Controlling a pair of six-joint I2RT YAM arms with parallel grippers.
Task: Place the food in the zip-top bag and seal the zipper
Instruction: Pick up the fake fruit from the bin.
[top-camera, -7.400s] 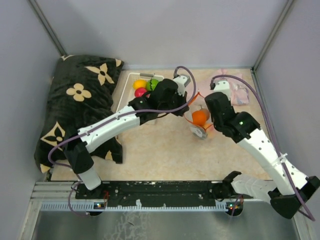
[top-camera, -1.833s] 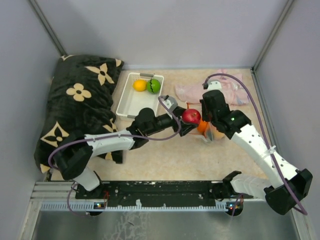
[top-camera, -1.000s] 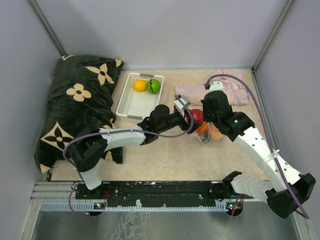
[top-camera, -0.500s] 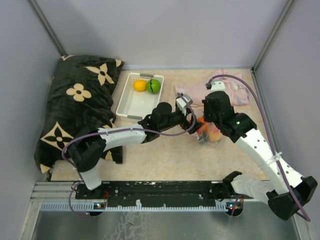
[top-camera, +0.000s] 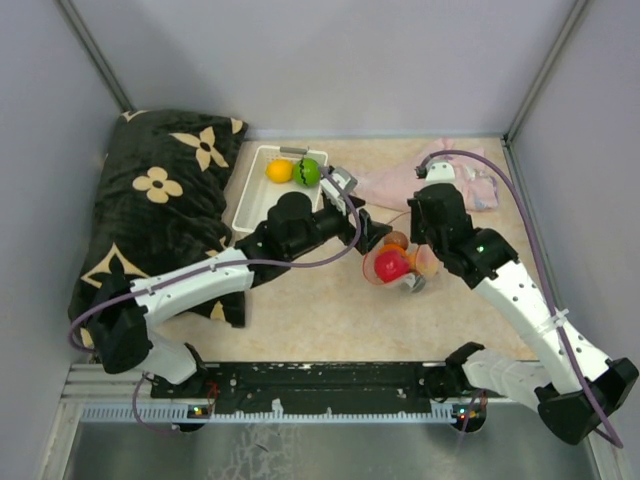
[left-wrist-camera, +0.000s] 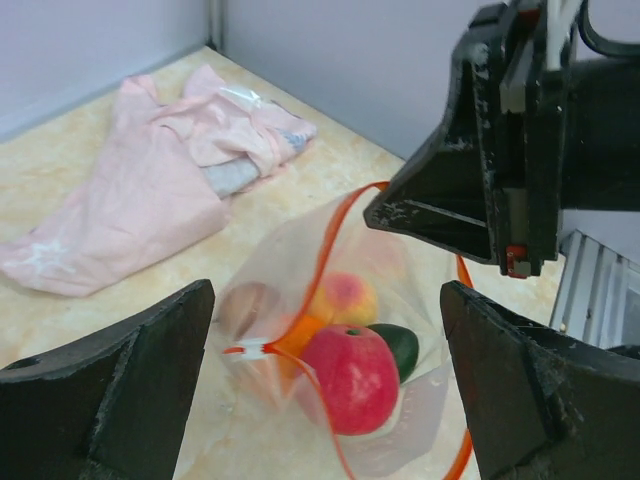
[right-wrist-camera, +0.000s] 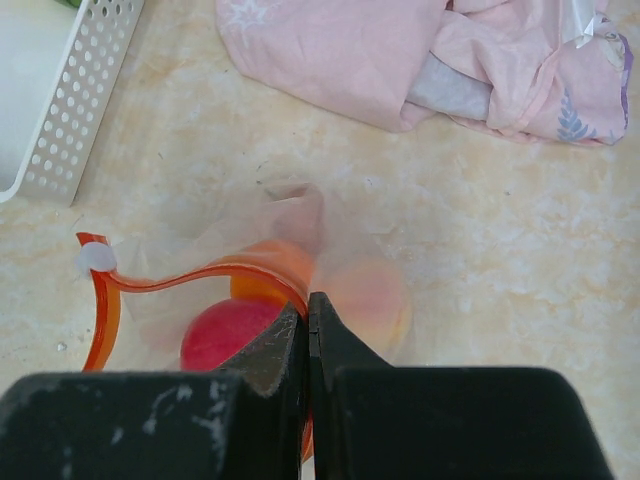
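The zip-top bag (left-wrist-camera: 270, 265) is sitting mid-tabletop (top-camera: 330, 310), its mouth gaping toward the left hand (left-wrist-camera: 325, 300); that hand is hovering just in front of it with its fingers spread wide and nothing between them; the right hand (right-wrist-camera: 308, 305) is pressing its fingers together on the zipper (right-wrist-camera: 200, 278), clamping the rim and holding the mouth up and open. Inside, a red piece (left-wrist-camera: 355, 378) is resting at the front, touching a dark green one (left-wrist-camera: 402, 345), with an orange one (top-camera: 396, 241) and a peach one (left-wrist-camera: 345, 297) behind; whether another is hiding deeper in, I cannot tell. Farther back, a yellow-orange piece (top-camera: 279, 171) and a bright green piece (top-camera: 306, 172) are lying side by side in the white basket (top-camera: 255, 210), well apart from the bag; beyond the bag a pink cloth (top-camera: 470, 185) is lying crumpled. The filling is looking more than half done; those two are waiting to be carried over, and the zipper is standing fully open, not yet pressed shut.
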